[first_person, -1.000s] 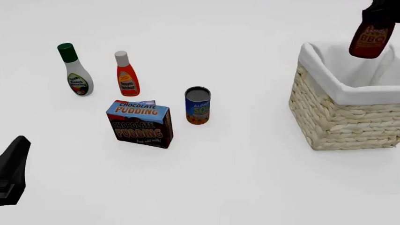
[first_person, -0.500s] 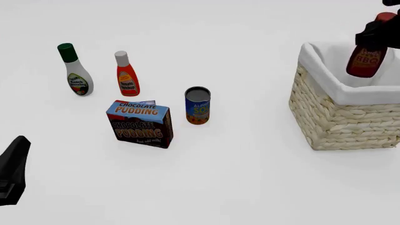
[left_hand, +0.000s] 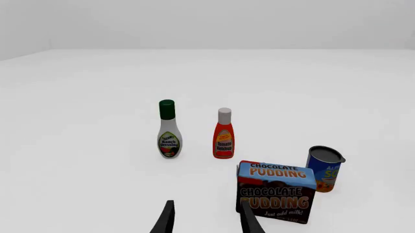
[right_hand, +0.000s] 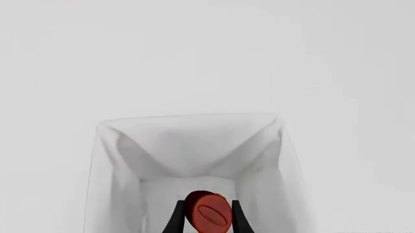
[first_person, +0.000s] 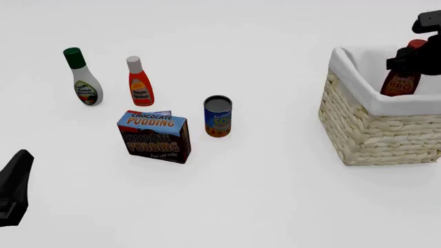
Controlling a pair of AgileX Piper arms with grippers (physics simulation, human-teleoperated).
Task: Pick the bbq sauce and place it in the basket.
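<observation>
Inside the basket (first_person: 372, 103), R gripper (first_person: 406, 59) clamps bbq sauce (first_person: 401, 82) at its neck; L gripper (left_hand: 206, 221) hangs w/ fingers apart, empty.

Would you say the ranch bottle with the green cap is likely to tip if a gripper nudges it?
Probably yes: the ranch bottle stands tall on a small base, so a push near the green cap would likely topple it. Its rounded body may also roll once down.

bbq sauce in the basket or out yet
Partly in: the bbq sauce has its lower half below the basket rim, held by the right gripper.
</observation>
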